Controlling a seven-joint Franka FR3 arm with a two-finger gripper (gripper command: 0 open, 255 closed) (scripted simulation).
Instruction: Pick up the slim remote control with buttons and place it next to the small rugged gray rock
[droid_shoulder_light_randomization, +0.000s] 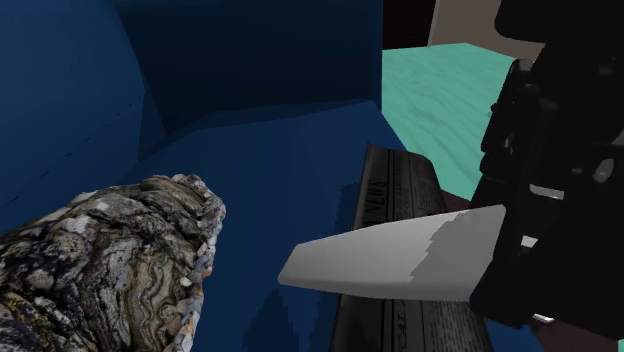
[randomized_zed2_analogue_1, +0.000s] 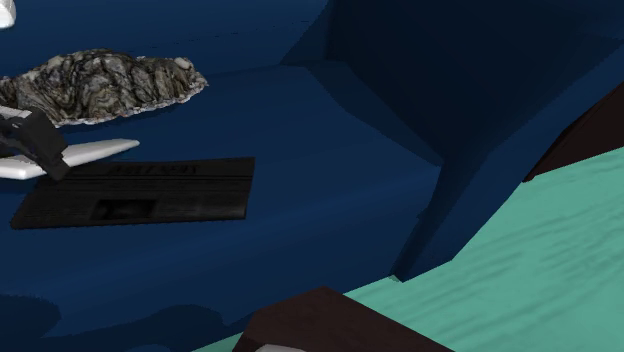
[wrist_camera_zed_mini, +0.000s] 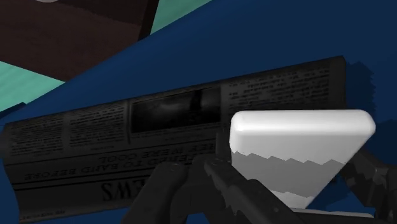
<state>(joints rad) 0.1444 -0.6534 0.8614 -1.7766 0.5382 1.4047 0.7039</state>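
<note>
The remote is a plain slim white-grey slab with no buttons drawn on it. My black gripper is shut on one end of it, and the free end points toward the rock. In the wrist view the remote sits clasped in the gripper, hovering over a dark newspaper. The rugged grey rock lies on the blue cushion at the shoulder view's lower left, apart from the remote's tip. In the second exterior view the remote and gripper are just in front of the rock.
The newspaper lies flat on the blue sofa seat, under the remote. The sofa's back and arm rise behind. Beyond the seat edge are a teal floor and dark brown furniture.
</note>
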